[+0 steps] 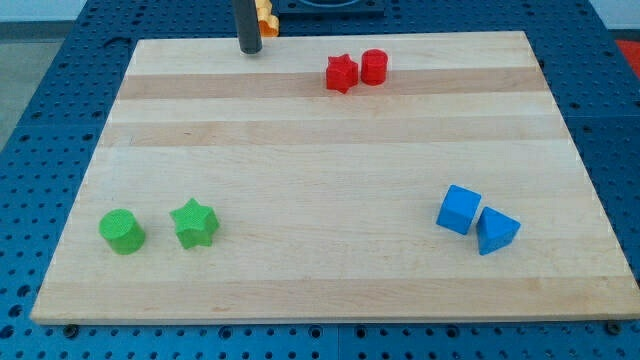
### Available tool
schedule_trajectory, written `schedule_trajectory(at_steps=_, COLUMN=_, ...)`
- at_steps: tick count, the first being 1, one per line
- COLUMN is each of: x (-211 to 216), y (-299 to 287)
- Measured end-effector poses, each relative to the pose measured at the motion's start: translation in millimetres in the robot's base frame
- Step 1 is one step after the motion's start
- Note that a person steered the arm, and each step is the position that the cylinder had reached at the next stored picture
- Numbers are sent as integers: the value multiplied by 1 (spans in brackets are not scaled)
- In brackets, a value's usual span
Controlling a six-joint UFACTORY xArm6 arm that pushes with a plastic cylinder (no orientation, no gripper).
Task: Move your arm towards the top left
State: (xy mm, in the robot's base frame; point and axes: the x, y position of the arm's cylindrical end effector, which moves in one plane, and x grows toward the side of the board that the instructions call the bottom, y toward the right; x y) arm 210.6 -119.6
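- One cam only, so no 2nd view to share anything w/.
- Sits above the board's [330, 290] near edge, looking down at a slant twd the view's top.
- Far edge looks narrower than near edge.
- Mid range: whole board in frame, blue perforated table [40, 60] showing on all sides.
- Rod cut off by the view's top; my tip [249, 50] at far edge.

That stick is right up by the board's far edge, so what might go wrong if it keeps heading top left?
My tip already sits at the wooden board's top edge, so going further may carry it off the wood. A yellow-orange object, partly hidden, lies just right of the rod and might get clipped.
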Motion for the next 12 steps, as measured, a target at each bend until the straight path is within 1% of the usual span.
schedule_trajectory(at_steps=2, x=-18, y=170)
schedule_trajectory(at_steps=3, x=-17, y=214)
schedule_trajectory(at_steps=5, x=-17, y=219)
schedule_trajectory(at_steps=7, x=-18, y=173)
schedule_trajectory(at_steps=8, x=-18, y=136)
schedule_trajectory(at_steps=12, x=-18, y=124)
